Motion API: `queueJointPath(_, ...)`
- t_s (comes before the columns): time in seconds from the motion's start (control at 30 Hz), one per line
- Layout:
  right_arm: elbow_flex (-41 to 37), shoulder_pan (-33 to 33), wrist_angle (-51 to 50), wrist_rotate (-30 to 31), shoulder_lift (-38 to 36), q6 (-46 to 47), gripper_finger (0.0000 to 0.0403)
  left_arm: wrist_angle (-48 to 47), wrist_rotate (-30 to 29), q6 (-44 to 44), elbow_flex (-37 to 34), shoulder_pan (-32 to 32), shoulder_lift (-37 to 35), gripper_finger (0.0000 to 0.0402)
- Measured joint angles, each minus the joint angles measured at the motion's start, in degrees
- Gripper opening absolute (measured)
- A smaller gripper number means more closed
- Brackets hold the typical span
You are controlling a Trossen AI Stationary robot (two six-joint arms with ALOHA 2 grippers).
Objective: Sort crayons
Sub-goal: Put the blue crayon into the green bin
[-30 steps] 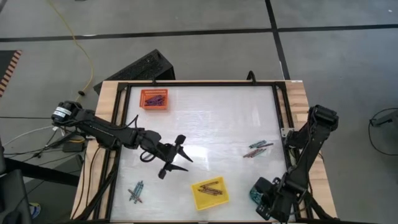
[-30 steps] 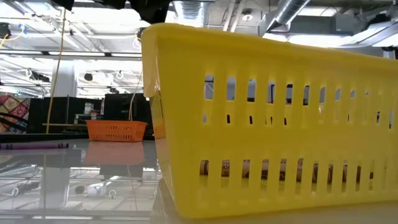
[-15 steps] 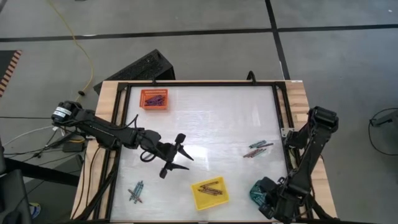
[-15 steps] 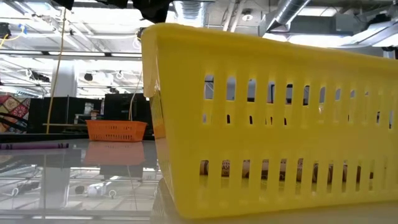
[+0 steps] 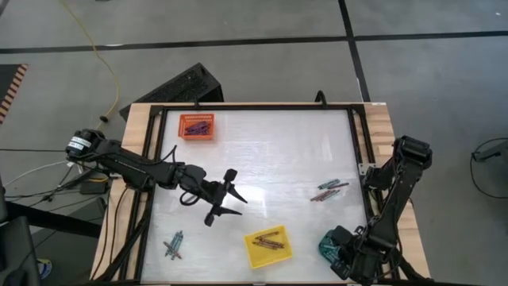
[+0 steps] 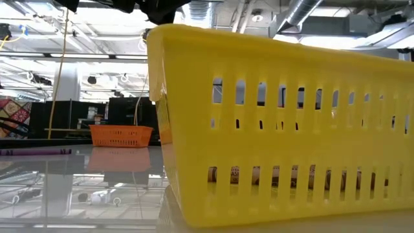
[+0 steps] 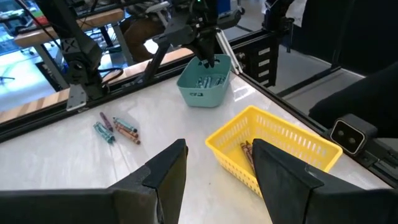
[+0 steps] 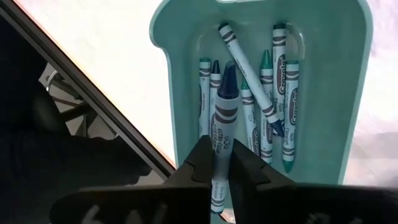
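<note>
Right gripper (image 8: 221, 163), lower centre of frame, clamps a blue crayon (image 8: 222, 118) above the teal tray (image 8: 354, 93); release only once centred. Left gripper (image 5: 223, 196), mid-frame, waits, jaws apart.

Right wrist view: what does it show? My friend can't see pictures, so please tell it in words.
The right gripper holds a dark blue crayon between its fingers, right above a teal tray. Several blue and green crayons already lie in the tray.

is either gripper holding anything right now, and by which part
The right gripper pinches a dark blue crayon by its lower end, above the teal tray. The left gripper holds nothing.
</note>
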Motion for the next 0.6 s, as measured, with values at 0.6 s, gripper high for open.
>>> queueJointPath(0.6, 0.00, 0.00, -0.07, 0.04, 0.00, -0.11, 0.0054, -0.30, 0.05, -0.50, -0.02, 0.00, 0.00, 0.0171)
